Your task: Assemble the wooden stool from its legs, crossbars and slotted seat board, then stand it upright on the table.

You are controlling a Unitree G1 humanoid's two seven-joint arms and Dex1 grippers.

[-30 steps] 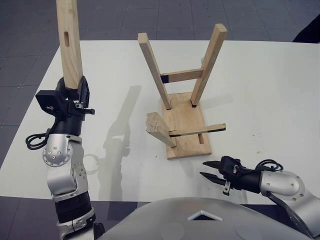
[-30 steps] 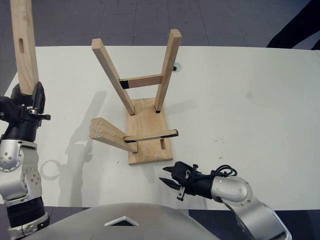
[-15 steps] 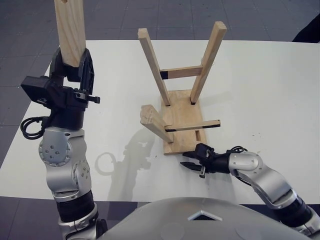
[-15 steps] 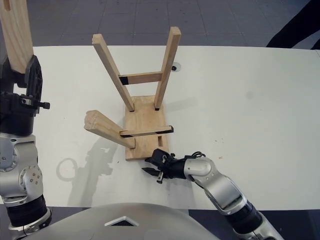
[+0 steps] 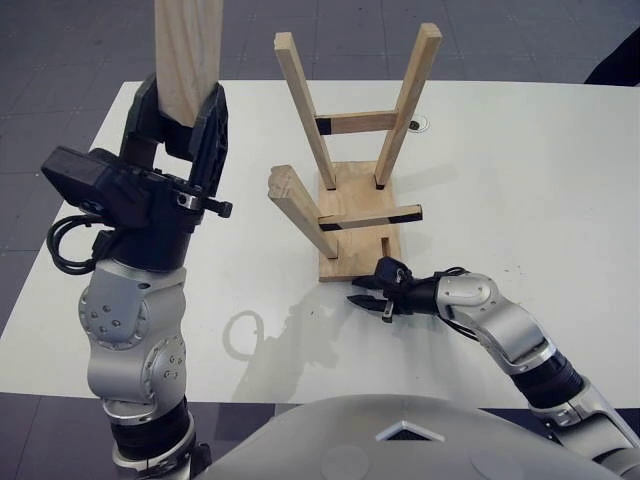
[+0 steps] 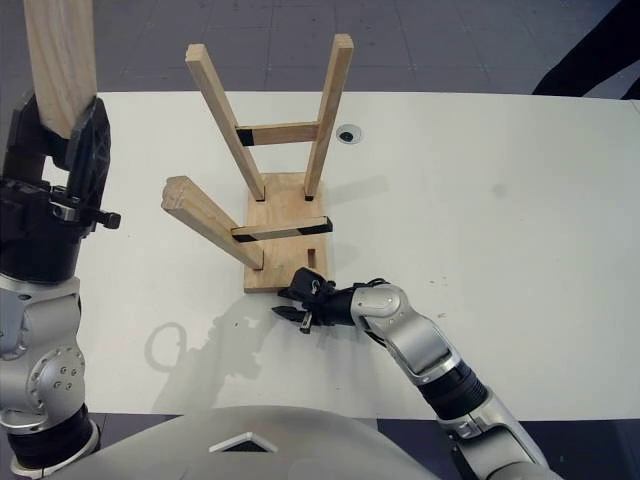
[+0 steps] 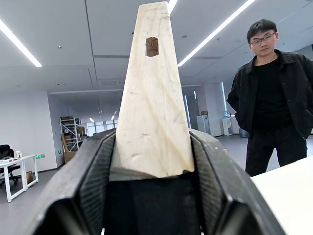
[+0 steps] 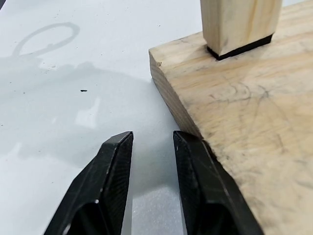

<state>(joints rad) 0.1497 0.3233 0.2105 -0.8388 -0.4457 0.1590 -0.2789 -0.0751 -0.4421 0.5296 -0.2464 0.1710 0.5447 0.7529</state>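
The slotted seat board (image 5: pixel 357 236) lies flat on the white table (image 5: pixel 520 170). Two legs (image 5: pixel 302 108) (image 5: pixel 405 104) stand in its far end, joined by a crossbar (image 5: pixel 364 122). A third leg (image 5: pixel 300 211) leans out to the left at the near end, with a second crossbar (image 5: pixel 371 217) stuck in it. My left gripper (image 5: pixel 186 135) is raised at the left and is shut on a fourth leg (image 7: pixel 154 107), held upright, its slot (image 7: pixel 152 46) near the top. My right gripper (image 8: pixel 152 141) lies low on the table at the board's near corner (image 8: pixel 161 58), open, with bare table between its fingers.
A round cable hole (image 5: pixel 420 124) sits in the table behind the stool. Bare table stretches to the right (image 5: pixel 540 200) and to the left of the board (image 5: pixel 250 240). The table's near edge (image 5: pixel 330 395) runs beneath my right forearm.
My right gripper has travelled left and forward from the table's near edge to the board's near corner. My left arm has lifted the leg higher and carried it rightward.
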